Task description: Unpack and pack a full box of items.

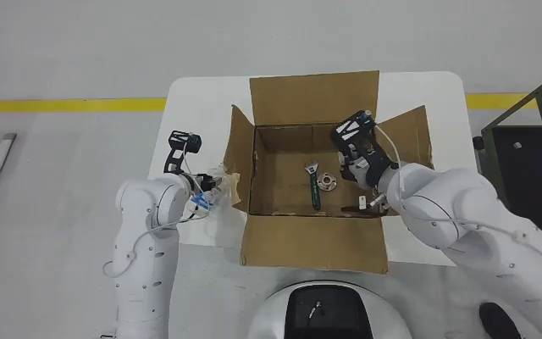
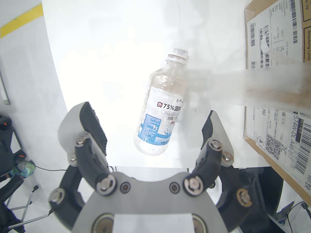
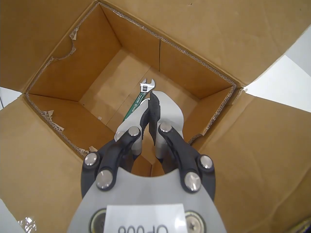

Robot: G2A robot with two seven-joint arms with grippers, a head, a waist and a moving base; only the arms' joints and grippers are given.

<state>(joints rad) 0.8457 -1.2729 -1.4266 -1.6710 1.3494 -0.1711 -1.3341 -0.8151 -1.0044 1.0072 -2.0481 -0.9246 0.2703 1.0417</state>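
The left claw (image 2: 150, 111) hangs with its fingers spread. Its wrist view shows a clear bottle (image 2: 161, 103) between them, untouched, on the white surface (image 2: 109, 37) beside the box (image 2: 274, 49). The right claw (image 3: 151, 107) (fingers pressed together, empty) hovers over the open box, where a green-handled wrench (image 3: 139, 99) lies. The top view adds a small round metal part (image 1: 327, 180) beside it.

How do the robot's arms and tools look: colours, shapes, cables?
The left arm and right arm have smooth white shells with thin white cables. The left tool and right tool share silver plates, black links with round bolts, ribbed black pads; the right one bears a white label.
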